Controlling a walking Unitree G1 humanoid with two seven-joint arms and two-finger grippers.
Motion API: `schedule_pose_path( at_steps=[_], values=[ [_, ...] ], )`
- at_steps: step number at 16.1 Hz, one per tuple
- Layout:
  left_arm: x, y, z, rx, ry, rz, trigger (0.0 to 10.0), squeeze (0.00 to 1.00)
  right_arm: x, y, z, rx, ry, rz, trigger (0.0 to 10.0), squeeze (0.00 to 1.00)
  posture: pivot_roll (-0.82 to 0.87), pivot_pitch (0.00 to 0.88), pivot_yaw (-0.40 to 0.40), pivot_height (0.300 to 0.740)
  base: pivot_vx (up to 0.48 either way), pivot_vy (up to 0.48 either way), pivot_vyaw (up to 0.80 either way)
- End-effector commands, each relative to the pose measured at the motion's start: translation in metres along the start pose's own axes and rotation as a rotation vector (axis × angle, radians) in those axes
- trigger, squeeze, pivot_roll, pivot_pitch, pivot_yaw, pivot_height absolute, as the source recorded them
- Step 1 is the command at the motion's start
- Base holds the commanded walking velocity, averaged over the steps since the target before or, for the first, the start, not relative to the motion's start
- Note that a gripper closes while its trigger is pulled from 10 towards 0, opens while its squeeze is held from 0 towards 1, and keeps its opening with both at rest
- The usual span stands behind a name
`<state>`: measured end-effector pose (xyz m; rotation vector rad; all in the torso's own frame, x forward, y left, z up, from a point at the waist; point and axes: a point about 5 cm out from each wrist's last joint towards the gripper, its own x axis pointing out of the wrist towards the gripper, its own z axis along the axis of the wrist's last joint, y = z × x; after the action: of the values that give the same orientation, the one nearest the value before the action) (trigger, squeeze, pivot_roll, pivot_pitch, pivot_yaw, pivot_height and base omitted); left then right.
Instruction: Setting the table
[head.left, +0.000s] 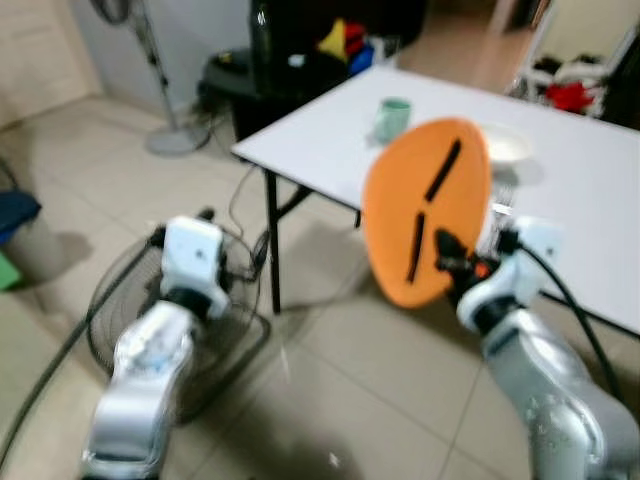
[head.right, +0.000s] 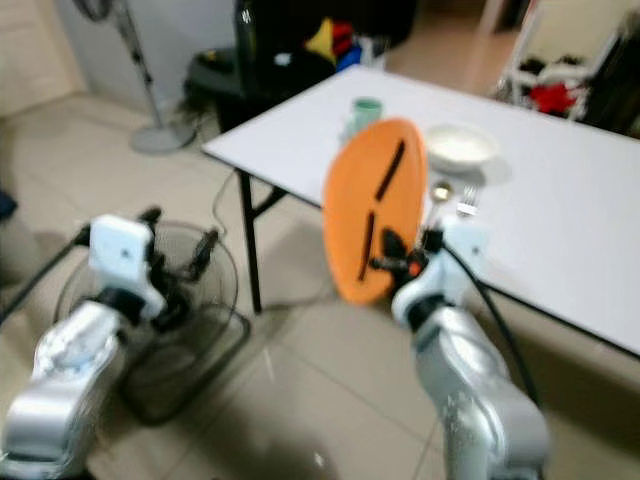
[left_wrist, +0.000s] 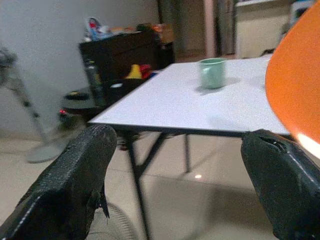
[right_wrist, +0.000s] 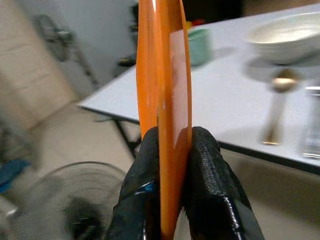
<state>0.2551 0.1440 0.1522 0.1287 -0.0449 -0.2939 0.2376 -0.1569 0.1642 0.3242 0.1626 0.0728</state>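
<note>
- The tiled floor (head.left: 330, 400) fills the lower half of the left eye view, with a round floor fan (head.left: 160, 320) lying at lower left, under the left arm.
- The white tabletop (head.left: 580, 190) runs from the upper middle to the right edge of that view, on black legs, its near corner toward the upper centre.
- The orange plate (head.left: 425, 210) stands on edge at centre right, in front of the tabletop's near edge and not resting on it; two dark stripes show on its face.
- The right gripper (right_wrist: 172, 150) comes up from the lower right, and its fingers (right_wrist: 210, 170) are clenched on the plate's lower rim, one on each face of the plate.
- The left gripper (left_wrist: 175, 185) is held low at lower left over the floor fan; its fingers (left_wrist: 75, 180) are spread wide with nothing between them.
- A white bowl (right_wrist: 285, 32) sits on the tabletop at the upper right, behind the plate.
- A pale green mug (left_wrist: 213, 73) stands on the tabletop near its far left corner, well apart from the bowl.
- A spoon (right_wrist: 277, 107) and the end of a fork (right_wrist: 312, 125) lie side by side on the tabletop, just in front of the bowl.
</note>
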Motion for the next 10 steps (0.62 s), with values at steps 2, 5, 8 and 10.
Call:
schedule_pose_path(
  at_steps=[2,5,8,10],
  values=[
    [-0.0022,0.0057,0.0016,0.019,0.002,0.011,10.0,0.00,0.0007,0.0046,0.0066,0.000,-0.029,0.022,10.0,0.00,0.06,0.000,0.006,0.740,0.313,0.000,0.00],
    [-0.0028,0.0051,0.0022,0.017,0.002,0.003,10.0,0.00,0.0004,0.0050,0.0060,0.003,-0.026,0.024,10.0,0.00,0.06,0.000,0.010,0.740,0.321,0.000,0.00],
    [-0.0024,0.0043,0.0030,0.021,0.000,0.001,10.0,0.00,0.0008,0.0048,0.0060,0.003,-0.024,0.024,10.0,0.00,0.06,0.000,0.010,0.740,0.330,0.000,0.00],
    [-0.0024,0.0039,0.0031,0.021,0.001,-0.001,10.0,0.00,0.0011,0.0050,0.0057,0.002,-0.021,0.027,10.0,0.00,0.06,0.000,0.009,0.740,0.334,0.000,0.00]
  ],
)
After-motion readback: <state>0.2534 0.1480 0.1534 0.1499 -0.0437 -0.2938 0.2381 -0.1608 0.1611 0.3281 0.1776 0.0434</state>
